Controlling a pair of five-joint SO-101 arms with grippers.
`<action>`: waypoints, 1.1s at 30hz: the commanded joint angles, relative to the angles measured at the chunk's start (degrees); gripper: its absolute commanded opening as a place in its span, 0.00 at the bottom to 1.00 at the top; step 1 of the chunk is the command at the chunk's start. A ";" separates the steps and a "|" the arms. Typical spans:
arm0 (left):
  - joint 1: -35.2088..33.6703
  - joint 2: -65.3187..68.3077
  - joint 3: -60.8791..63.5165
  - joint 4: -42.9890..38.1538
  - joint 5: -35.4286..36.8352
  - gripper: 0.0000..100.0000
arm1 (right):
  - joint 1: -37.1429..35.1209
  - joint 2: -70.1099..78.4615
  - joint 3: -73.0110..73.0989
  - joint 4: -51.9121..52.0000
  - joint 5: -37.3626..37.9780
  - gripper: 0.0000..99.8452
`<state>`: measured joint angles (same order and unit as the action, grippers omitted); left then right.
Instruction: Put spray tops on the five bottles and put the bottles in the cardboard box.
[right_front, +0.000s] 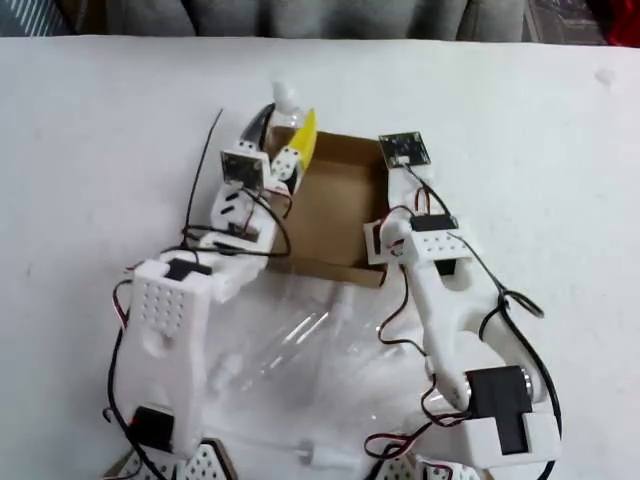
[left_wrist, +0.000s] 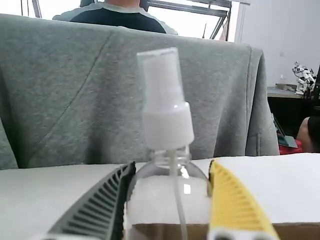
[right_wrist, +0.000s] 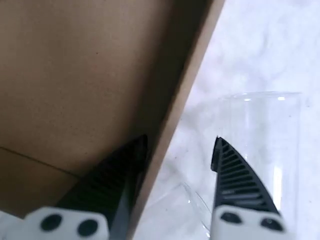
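Clear bottle (left_wrist: 167, 205) with a white spray top (left_wrist: 165, 100) seated on its neck, held upright at the far left corner of the cardboard box (right_front: 335, 215). The left hand (left_wrist: 171, 167) is clenched on the bottle's shoulder, one dark and one yellow finger on either side. This grip leaves the spray top free and, by judgement, suits lowering the bottle into the box. The box lies open on the white bench (right_front: 100, 120) between the two arms, and no bottle is visible on the bare part of its floor. The right hand (right_wrist: 180, 140) is released and grasps nothing. Its fingers straddle the box's side wall, probably to steady the box, and they may crowd that side when the bottle comes in. A further clear bottle (right_wrist: 265, 125) lies on the bench just outside that wall. More clear bottles (right_front: 300, 335) lie near the arms' bases, with what looks like a loose spray top (right_front: 320, 455) close by. Grey cloth (left_wrist: 75, 100) rises behind the bench.
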<state>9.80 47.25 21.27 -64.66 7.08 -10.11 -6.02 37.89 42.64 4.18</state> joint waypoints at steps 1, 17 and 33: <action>-1.10 -0.13 -1.32 4.22 0.26 0.11 | 1.10 -1.01 -2.11 0.13 0.79 0.17; -1.27 -9.54 5.54 17.85 0.62 0.29 | 1.10 -1.01 -2.11 0.13 0.79 0.17; -1.27 -10.15 5.63 17.85 0.70 0.28 | 1.10 -1.01 -2.11 0.13 0.79 0.17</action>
<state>8.75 39.34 25.58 -48.22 6.99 -10.11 -6.02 37.89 42.64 4.18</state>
